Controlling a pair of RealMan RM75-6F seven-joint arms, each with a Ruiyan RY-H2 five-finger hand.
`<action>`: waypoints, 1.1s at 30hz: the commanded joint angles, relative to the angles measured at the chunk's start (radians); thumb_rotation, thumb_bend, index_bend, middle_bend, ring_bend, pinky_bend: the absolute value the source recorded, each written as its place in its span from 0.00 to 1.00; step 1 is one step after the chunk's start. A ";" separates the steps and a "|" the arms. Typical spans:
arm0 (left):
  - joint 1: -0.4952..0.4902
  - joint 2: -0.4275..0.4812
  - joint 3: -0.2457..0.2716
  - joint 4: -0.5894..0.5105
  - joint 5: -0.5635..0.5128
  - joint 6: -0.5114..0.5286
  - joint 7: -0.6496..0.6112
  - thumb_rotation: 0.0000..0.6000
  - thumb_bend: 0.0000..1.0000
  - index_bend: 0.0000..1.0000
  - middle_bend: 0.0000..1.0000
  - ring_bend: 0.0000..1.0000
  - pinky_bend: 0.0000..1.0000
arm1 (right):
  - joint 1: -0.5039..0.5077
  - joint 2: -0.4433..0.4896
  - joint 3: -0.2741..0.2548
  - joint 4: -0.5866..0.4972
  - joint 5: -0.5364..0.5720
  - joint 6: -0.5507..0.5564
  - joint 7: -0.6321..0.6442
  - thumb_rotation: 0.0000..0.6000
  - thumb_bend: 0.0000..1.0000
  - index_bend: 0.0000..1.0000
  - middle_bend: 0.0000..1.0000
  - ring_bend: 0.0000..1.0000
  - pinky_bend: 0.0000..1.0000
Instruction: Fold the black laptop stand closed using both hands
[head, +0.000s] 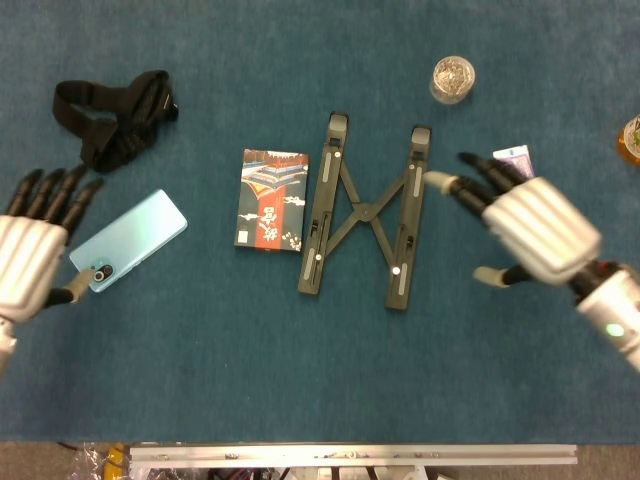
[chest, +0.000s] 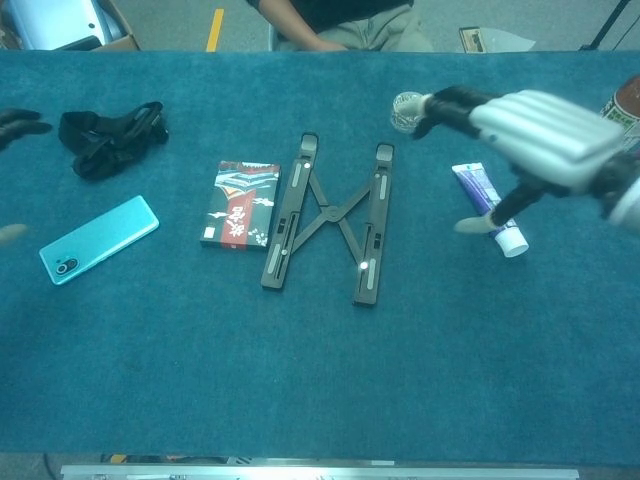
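Observation:
The black laptop stand (head: 362, 212) (chest: 327, 220) lies spread open in an X shape at the middle of the blue table. My right hand (head: 525, 226) (chest: 530, 140) hovers to its right, fingers apart, holding nothing and clear of the stand's right rail. My left hand (head: 35, 250) is at the far left edge, open, above the phone's corner; in the chest view only its dark fingers and pale thumb tip show. Neither hand touches the stand.
A patterned booklet (head: 269, 199) lies just left of the stand. A light blue phone (head: 128, 240) and a black strap (head: 115, 115) lie at the left. A purple toothpaste tube (chest: 487, 205), a small jar (head: 452, 78) and a bottle (chest: 622, 100) are at the right.

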 joint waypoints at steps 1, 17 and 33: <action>-0.055 -0.035 -0.010 0.034 0.014 -0.062 -0.029 1.00 0.26 0.04 0.00 0.00 0.01 | -0.038 0.032 -0.019 0.009 -0.030 0.041 0.036 1.00 0.06 0.07 0.22 0.05 0.16; -0.243 -0.211 -0.037 0.150 -0.036 -0.280 -0.079 1.00 0.26 0.01 0.00 0.00 0.01 | -0.095 0.041 -0.023 0.068 -0.036 0.065 0.105 1.00 0.06 0.07 0.20 0.05 0.16; -0.369 -0.404 -0.066 0.249 -0.172 -0.414 -0.046 1.00 0.26 0.00 0.00 0.00 0.01 | -0.110 0.031 -0.008 0.104 -0.029 0.055 0.136 1.00 0.06 0.06 0.19 0.05 0.17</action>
